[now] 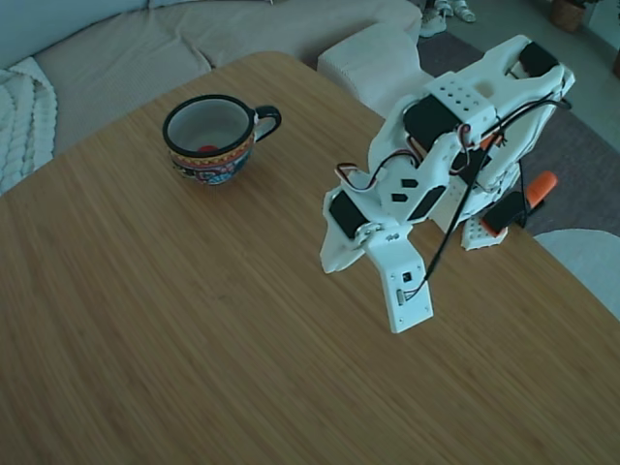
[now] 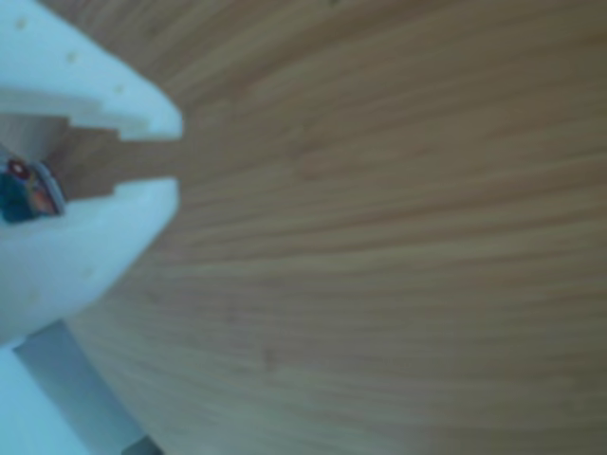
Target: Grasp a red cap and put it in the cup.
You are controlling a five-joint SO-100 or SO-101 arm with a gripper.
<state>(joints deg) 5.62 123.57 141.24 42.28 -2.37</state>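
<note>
Fixed view: the red cap (image 1: 206,149) lies at the bottom of the cup (image 1: 215,139), which stands near the far left edge of the wooden table (image 1: 194,339), handle turned to the right. My arm is folded back by the table's right edge, well apart from the cup, and my gripper (image 1: 341,254) hangs low over bare wood, carrying nothing. From this angle I cannot tell how far the jaws stand apart. By the look of things, the drop has been made.

I judge the cap a light, stiff bit of plastic, smooth enough to slip; were it to be lifted again, a pinch across its round edge would serve best. The cup looks ceramic, heavy and breakable, so it is better not knocked.

Other view: blurred and close, it shows my two white fingers (image 2: 104,90) entering from the left edge over the table's grain. Their tips stand slightly apart, a narrow slot of wood showing between them, and nothing is pinched there. Deep in that gap a small patterned sliver appears, possibly the cup; I cannot say for certain.
</note>
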